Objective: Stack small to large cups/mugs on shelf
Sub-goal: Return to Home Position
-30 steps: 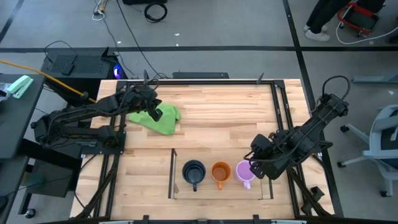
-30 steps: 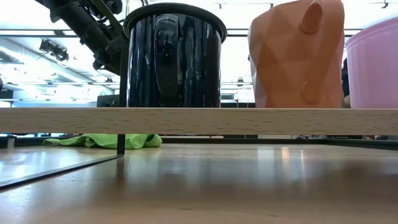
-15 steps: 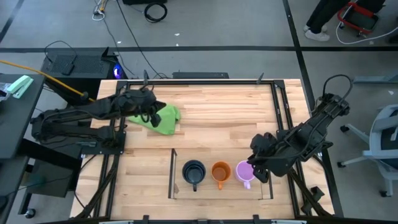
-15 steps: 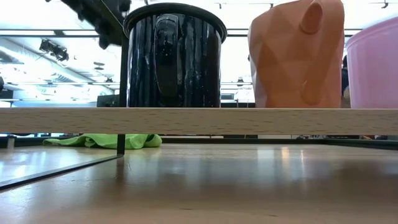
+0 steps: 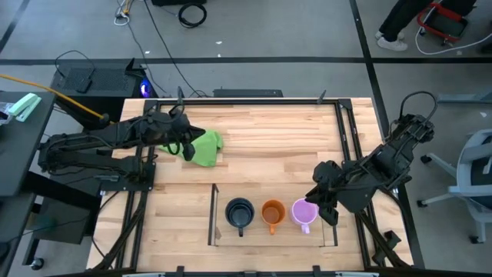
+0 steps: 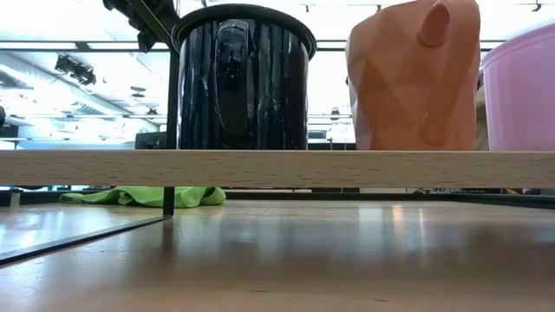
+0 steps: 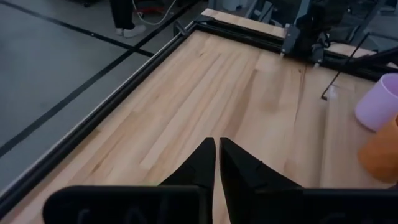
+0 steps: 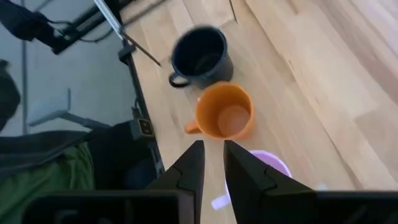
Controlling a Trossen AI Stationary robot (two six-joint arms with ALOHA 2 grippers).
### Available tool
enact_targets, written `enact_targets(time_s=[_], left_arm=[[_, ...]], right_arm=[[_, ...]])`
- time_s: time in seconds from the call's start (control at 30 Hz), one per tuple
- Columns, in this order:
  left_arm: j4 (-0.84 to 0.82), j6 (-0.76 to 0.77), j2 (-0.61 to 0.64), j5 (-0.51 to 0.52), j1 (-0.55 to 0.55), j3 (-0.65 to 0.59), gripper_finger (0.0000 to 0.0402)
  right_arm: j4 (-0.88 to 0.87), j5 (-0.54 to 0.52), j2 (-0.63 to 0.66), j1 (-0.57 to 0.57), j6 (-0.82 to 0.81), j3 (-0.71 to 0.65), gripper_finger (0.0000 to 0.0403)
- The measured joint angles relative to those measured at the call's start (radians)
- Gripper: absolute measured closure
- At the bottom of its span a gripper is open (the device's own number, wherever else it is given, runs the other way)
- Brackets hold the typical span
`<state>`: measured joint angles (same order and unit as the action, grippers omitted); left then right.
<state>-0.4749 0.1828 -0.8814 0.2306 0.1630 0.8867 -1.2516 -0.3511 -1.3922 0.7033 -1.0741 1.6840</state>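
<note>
Three mugs are seen standing upright in a row on the shelf (image 5: pixel 213 216), which is set at the near edge of the worktop (image 5: pixel 277 142). The black mug (image 5: pixel 240 211) is placed at the left, the orange mug (image 5: pixel 272 211) in the middle and the light purple mug (image 5: pixel 302 211) at the right. The mugs are set side by side, not nested, and their handles are turned toward the near edge.

The right claw (image 5: pixel 324 213) is held above the shelf's right end, just beside the light purple mug and slightly to its right. Its fingers are seen narrowly parted in the right wrist view, and nothing is held between them. The light purple mug lies directly below its fingertips, with the orange mug and the black mug farther left.

The left claw (image 5: pixel 187 147) is found at the far left of the worktop, at the left edge of a green cloth (image 5: pixel 207 148), well apart from the shelf. Its fingers are pressed almost together and nothing is gripped.
</note>
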Motion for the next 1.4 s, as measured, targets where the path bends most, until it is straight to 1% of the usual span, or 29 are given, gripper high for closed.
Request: enact_targets(time_s=[0.17,0.27,0.43,0.5,0.57,0.67,0.8,0.97,1.07,1.13,1.23,1.3,1.4], left_arm=[[-0.010,-0.022,0.000,-0.009,0.000,0.000,0.0367],[-0.009,-0.022,0.000,-0.081,0.000,0.000,0.0371],[0.005,-0.031,0.000,-0.253,0.000,0.000,0.0379],[0.031,-0.055,0.000,-0.292,-0.009,0.000,0.0380],[0.067,-0.071,0.000,-0.306,-0.026,0.000,0.0381],[0.115,-0.101,0.000,-0.313,-0.056,0.000,0.0378],[0.134,-0.117,0.000,-0.313,-0.073,0.000,0.0371],[0.137,-0.143,0.001,-0.314,-0.046,-0.007,0.0365],[0.139,-0.145,0.012,-0.319,-0.004,-0.026,0.0367],[0.175,-0.151,0.030,-0.360,0.034,-0.055,0.0370],[0.240,-0.146,0.078,-0.506,0.120,-0.119,0.0375],[0.296,-0.140,0.121,-0.586,0.182,-0.164,0.0378],[0.339,-0.118,0.182,-0.617,0.265,-0.219,0.0378]], right_arm=[[0.113,-0.025,0.017,0.015,0.103,-0.001,0.0335],[0.190,-0.058,0.038,0.048,0.191,-0.001,0.0335],[0.237,-0.192,0.077,0.150,0.269,-0.002,0.0335],[0.252,-0.256,0.094,0.200,0.270,-0.016,0.0335],[0.293,-0.306,0.113,0.245,0.271,-0.050,0.0335],[0.398,-0.341,0.153,0.305,0.289,-0.140,0.0335],[0.632,-0.352,0.227,0.357,0.356,-0.314,0.0335],[0.888,-0.351,0.346,0.397,0.398,-0.551,0.0335],[1.027,-0.348,0.423,0.407,0.430,-0.685,0.0335],[1.132,-0.321,0.477,0.406,0.471,-0.772,0.0335],[1.308,-0.253,0.562,0.406,0.560,-0.890,0.0335],[1.388,-0.218,0.615,0.406,0.610,-0.955,0.0335],[1.428,-0.176,0.694,0.406,0.691,-1.006,0.0335]])
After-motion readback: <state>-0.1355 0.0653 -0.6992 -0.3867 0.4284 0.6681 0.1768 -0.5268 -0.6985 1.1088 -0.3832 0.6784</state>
